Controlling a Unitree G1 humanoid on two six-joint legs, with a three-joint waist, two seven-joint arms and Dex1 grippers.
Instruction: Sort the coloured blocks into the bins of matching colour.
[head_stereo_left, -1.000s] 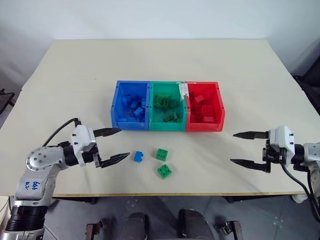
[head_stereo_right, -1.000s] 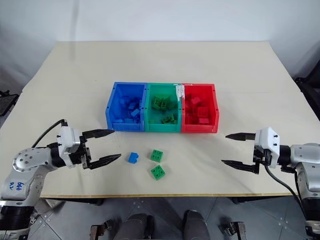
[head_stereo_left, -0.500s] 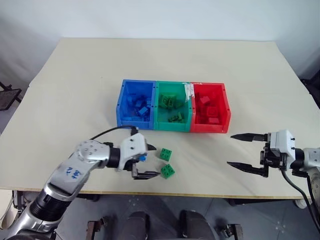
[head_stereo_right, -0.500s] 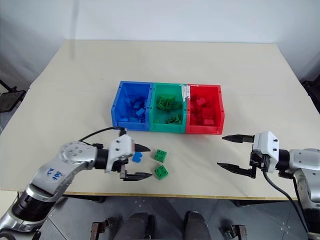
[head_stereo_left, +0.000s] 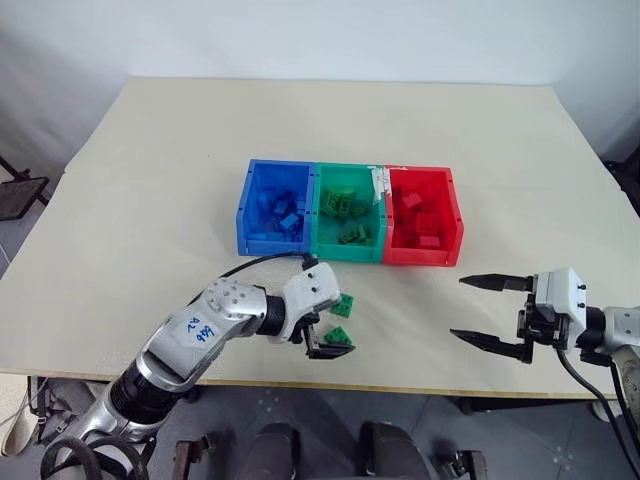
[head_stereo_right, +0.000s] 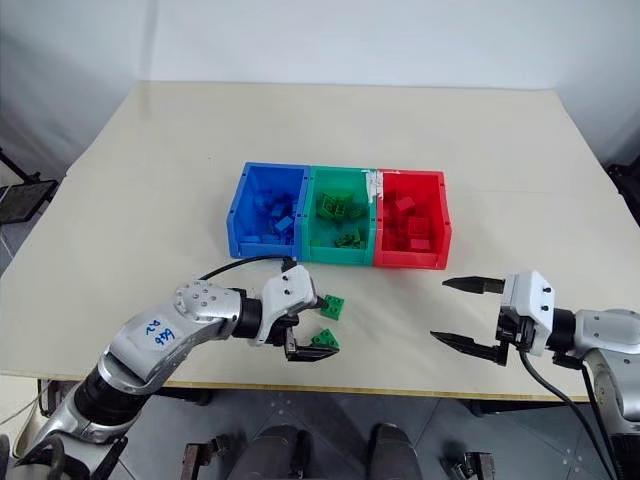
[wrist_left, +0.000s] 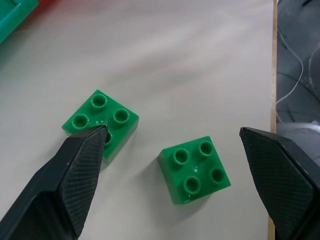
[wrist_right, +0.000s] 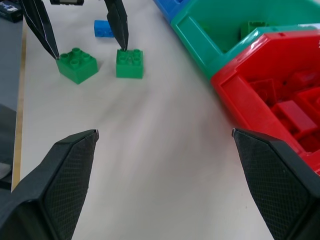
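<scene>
Green blocks (wrist_left: 101, 124) (wrist_left: 195, 169), square, no long axis, studs up, lying flat on beige surface (head_stereo_left: 150, 180) near its front edge, well short of bins (head_stereo_left: 348, 213). Left pincer (wrist_left: 170, 165) spread wide over them, grasping nothing; right pincer (head_stereo_left: 488, 312) likewise released. Grey floor beyond.

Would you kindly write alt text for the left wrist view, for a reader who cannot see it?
Two black fingers of the open left gripper straddle a green block on the beige table near its edge. A second green block lies at one fingertip; contact cannot be told.
</scene>
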